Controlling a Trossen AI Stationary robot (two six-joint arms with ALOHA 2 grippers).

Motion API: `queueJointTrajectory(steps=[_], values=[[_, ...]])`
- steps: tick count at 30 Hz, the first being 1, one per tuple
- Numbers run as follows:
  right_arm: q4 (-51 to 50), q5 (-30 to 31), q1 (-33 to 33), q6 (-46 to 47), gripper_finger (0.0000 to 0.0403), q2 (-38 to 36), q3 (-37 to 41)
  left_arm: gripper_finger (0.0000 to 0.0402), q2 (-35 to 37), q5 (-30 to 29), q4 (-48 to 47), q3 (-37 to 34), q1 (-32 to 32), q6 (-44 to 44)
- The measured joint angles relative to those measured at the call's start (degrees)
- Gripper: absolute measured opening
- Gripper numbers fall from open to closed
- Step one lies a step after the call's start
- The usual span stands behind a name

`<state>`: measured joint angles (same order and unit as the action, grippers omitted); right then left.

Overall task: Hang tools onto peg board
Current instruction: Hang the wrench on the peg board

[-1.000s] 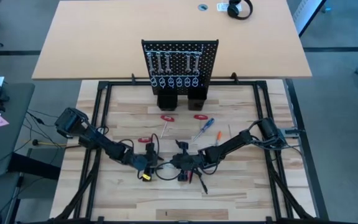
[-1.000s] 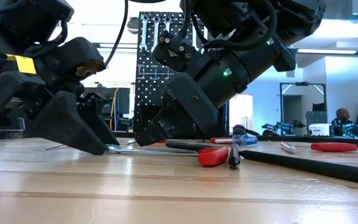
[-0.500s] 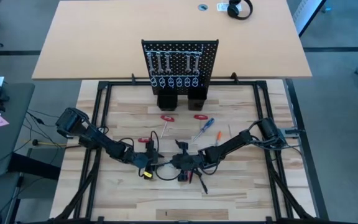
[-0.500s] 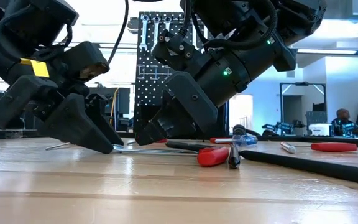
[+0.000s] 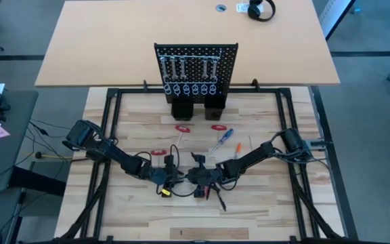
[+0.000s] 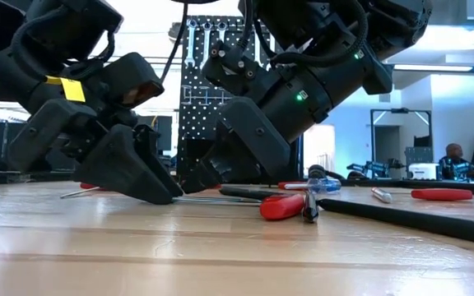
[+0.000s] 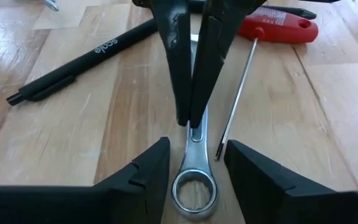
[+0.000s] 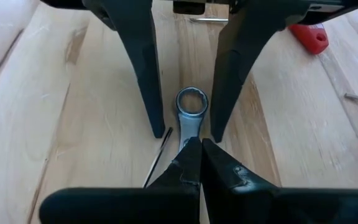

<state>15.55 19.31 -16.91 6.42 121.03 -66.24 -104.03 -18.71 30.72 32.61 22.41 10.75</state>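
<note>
Two claws meet nose to nose over one silver wrench (image 7: 191, 168) lying flat on the wooden surface (image 5: 263, 210) near its front middle. The right claw (image 8: 196, 163) has its fingers pressed together just above the wrench's shaft, not gripping it, with the ring end pointing away from it. The left claw (image 7: 191, 167) stands spread, one finger on each side of that ring end, not touching it. The wrench is bright polished steel with a closed ring head and a flat narrow shaft.

Just beside the wrench lies a thin silver hex key with a red T-handle (image 7: 277, 28), its shaft running alongside the wrench. A black pen (image 7: 82, 65) with pale lettering lies at an angle nearby. In the low view a red handle (image 6: 282, 205) and a blue-handled screwdriver (image 6: 323, 186) rest on the boards close to the claws.

Farther back, more tools are scattered: a blue screwdriver (image 5: 222, 139), an orange one (image 5: 235, 148) and red pieces (image 5: 182, 127). At the far edge stands the peg board (image 5: 196, 62), upright, with silver wrenches hanging on it and a row of ring hooks above two black holders.
</note>
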Motion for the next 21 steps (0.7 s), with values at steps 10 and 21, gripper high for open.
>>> queueJointTrajectory(steps=[10, 21], values=[[-0.56, 0.26, -0.37, -0.94, 0.0011, -1.74, -0.05, 0.0083, 2.11, 0.94, -5.40, 0.08, 0.02, 0.21], [-3.16, 0.35, -1.16, -1.94, 0.0013, -5.04, -0.02, 0.0004, 7.81, -2.41, -10.44, -0.31, 0.72, -1.84]])
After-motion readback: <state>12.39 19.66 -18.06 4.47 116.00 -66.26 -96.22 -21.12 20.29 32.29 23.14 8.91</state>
